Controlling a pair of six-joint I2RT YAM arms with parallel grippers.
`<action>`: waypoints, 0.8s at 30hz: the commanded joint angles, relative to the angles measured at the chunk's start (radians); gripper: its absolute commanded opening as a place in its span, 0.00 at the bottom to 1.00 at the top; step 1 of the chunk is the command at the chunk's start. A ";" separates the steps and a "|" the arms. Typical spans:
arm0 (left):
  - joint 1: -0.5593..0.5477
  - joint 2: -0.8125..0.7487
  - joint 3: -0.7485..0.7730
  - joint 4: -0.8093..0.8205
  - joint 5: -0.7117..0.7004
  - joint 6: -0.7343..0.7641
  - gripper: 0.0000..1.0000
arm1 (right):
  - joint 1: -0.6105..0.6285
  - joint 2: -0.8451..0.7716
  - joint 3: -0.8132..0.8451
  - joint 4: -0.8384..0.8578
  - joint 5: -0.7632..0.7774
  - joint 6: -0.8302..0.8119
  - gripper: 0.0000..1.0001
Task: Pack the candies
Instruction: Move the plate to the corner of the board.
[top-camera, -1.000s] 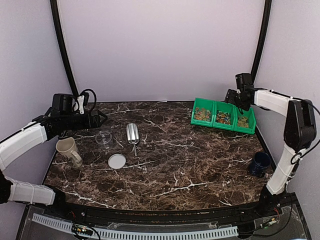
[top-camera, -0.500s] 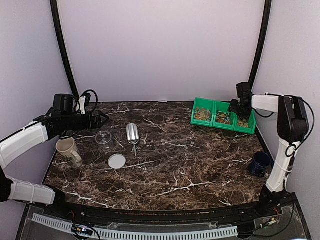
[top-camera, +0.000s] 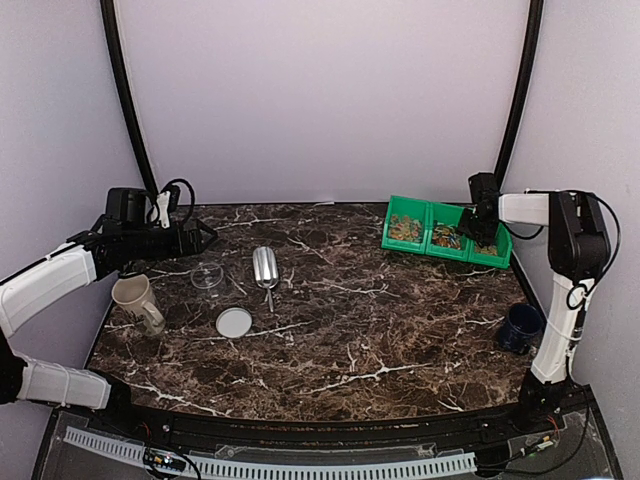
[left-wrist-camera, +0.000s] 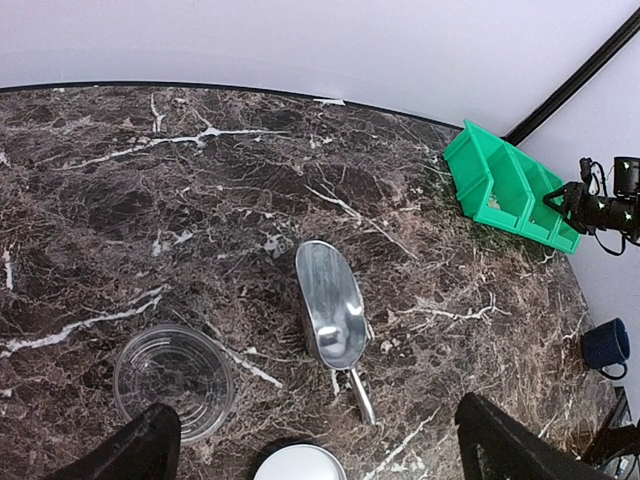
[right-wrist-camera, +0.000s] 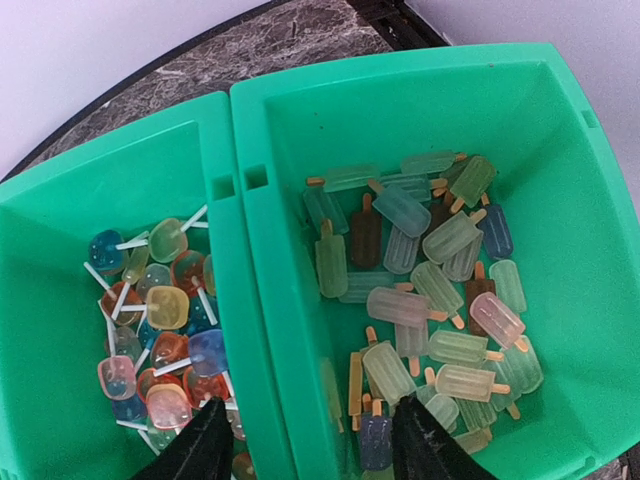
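The candies (top-camera: 446, 236) lie in a green three-compartment bin (top-camera: 389, 236) at the back right. In the right wrist view, lollipop-shaped candies (right-wrist-camera: 160, 330) fill the left compartment and ice-pop-shaped candies (right-wrist-camera: 430, 290) fill the right one. My right gripper (right-wrist-camera: 315, 450) hovers low over the bin with its jaws apart. One finger is over each compartment and the bin's divider wall (right-wrist-camera: 255, 300) runs between them, with nothing held. My left gripper (top-camera: 205, 237) hangs wide open above the table's left side, over a metal scoop (left-wrist-camera: 330, 310) and a clear round container (left-wrist-camera: 172, 380).
A white lid (top-camera: 234, 322) lies in front of the scoop (top-camera: 265, 267) and clear container (top-camera: 207, 276). A beige mug (top-camera: 137, 303) stands at the left edge and a dark blue mug (top-camera: 520, 327) near the right edge. Walls close in behind the bin.
My right gripper has come down over the bin's right end, and its jaws have narrowed. The left arm has barely moved.
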 joint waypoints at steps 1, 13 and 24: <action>0.009 0.005 -0.013 0.020 0.027 -0.010 0.99 | -0.002 0.018 0.025 0.016 -0.009 -0.025 0.50; 0.017 0.016 -0.013 0.022 0.054 -0.020 0.99 | 0.048 0.044 0.064 -0.006 0.046 -0.083 0.23; 0.021 0.023 -0.012 0.025 0.063 -0.024 0.99 | 0.104 0.071 0.096 -0.010 0.051 -0.104 0.20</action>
